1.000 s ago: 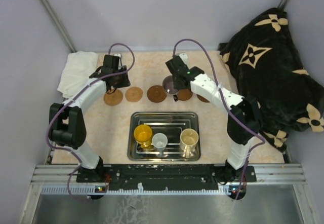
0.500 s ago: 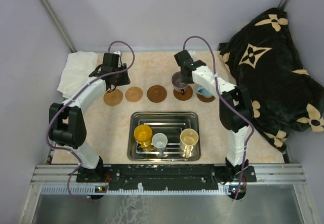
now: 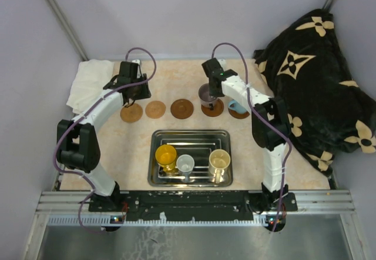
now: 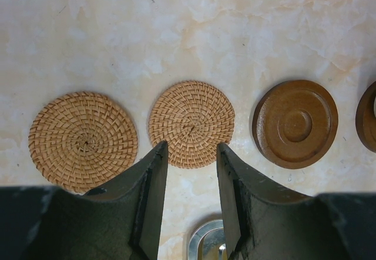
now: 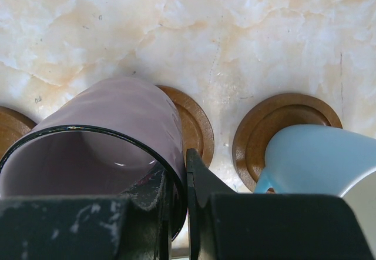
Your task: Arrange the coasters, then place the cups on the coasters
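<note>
Five coasters lie in a row: two woven, then wooden discs. My left gripper hangs open and empty well above the table, by the far side of the woven coasters. My right gripper is shut on the rim of the purplish-grey cup, one finger inside and one outside. The cup is tilted, its base over the fourth coaster; I cannot tell whether they touch. The light blue cup stands on the fifth coaster. The yellow, grey-white and cream cups stand in the tray.
The steel tray sits between the arm bases and the coaster row. A white cloth lies at the back left corner. A black patterned blanket is heaped along the right side.
My right gripper carried the purplish-grey cup to the right, from beside the third coaster to over the fourth, then kept moving slowly, lowering it. The left arm has not moved.
</note>
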